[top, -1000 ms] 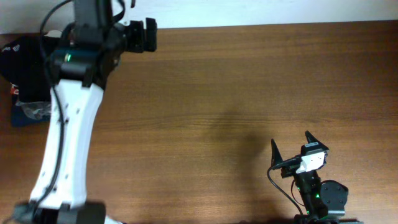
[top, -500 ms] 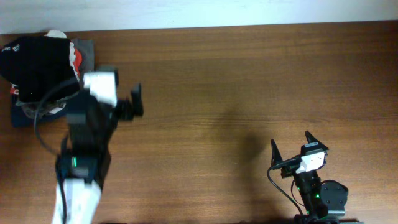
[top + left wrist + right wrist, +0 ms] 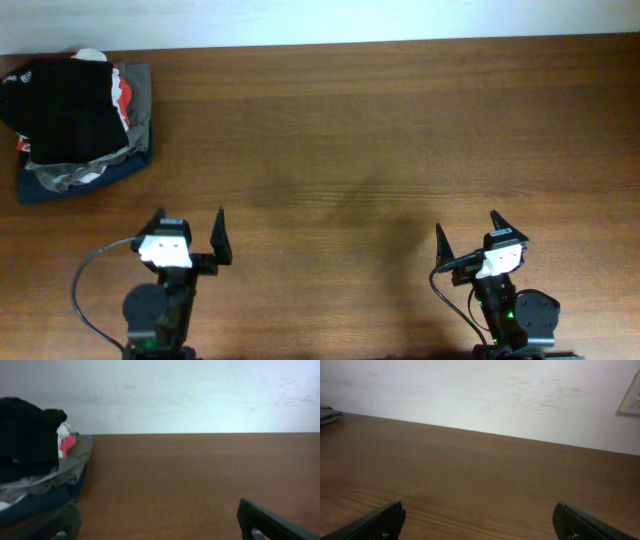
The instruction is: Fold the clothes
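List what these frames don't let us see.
- Black T-shirt: bunched in overhead, cut by left edge in left wrist view; fold state unclear, print too small.
- Garments under it: mostly covered by the shirt; count unclear.
- Left hand, right hand: fingers mostly cut off by the bottom edge in wrist views.
- Right wrist view: pile only a sliver at left edge.

Black T-shirt (image 3: 62, 110) atop far-left pile (image 3: 125, 165)

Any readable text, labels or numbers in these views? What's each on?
No text can be read in any view.
Black shirt: any print on it is too small to read.
Sheet on the wall: cut off by the frame edge and blurred, unreadable.
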Motion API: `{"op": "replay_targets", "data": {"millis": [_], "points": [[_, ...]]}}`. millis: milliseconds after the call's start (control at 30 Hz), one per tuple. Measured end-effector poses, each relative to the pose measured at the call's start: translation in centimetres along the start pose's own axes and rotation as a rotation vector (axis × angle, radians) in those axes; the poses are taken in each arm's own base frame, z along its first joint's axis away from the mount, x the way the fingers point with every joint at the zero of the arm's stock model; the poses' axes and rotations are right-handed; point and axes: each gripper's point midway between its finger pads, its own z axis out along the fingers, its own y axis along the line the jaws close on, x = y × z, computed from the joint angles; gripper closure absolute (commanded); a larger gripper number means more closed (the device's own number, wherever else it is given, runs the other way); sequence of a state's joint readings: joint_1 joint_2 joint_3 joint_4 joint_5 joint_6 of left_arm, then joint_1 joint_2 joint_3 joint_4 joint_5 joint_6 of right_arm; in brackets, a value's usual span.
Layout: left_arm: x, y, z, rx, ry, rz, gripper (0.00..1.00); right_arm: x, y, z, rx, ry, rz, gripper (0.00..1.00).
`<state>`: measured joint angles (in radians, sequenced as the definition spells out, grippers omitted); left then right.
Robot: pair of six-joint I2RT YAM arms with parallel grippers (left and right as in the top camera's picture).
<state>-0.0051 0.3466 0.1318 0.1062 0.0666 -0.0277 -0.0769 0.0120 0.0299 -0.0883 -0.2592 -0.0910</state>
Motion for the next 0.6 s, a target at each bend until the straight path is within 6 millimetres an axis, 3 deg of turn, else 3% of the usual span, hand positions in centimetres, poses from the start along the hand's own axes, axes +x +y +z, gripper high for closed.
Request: {"op": "replay_targets", "data": {"millis": [167,600], "points": [[1.4,0.1,-0.4,-0.005,-0.012,0.000,0.01,0.0,0.0,0.0,0.000,0.000,-0.001,0.01],[2.6,0.5,-1.6,-0.028,-0.027,0.001,0.01,0.0,0.0,0.0,0.000,0.000,0.000,0.01]]}}
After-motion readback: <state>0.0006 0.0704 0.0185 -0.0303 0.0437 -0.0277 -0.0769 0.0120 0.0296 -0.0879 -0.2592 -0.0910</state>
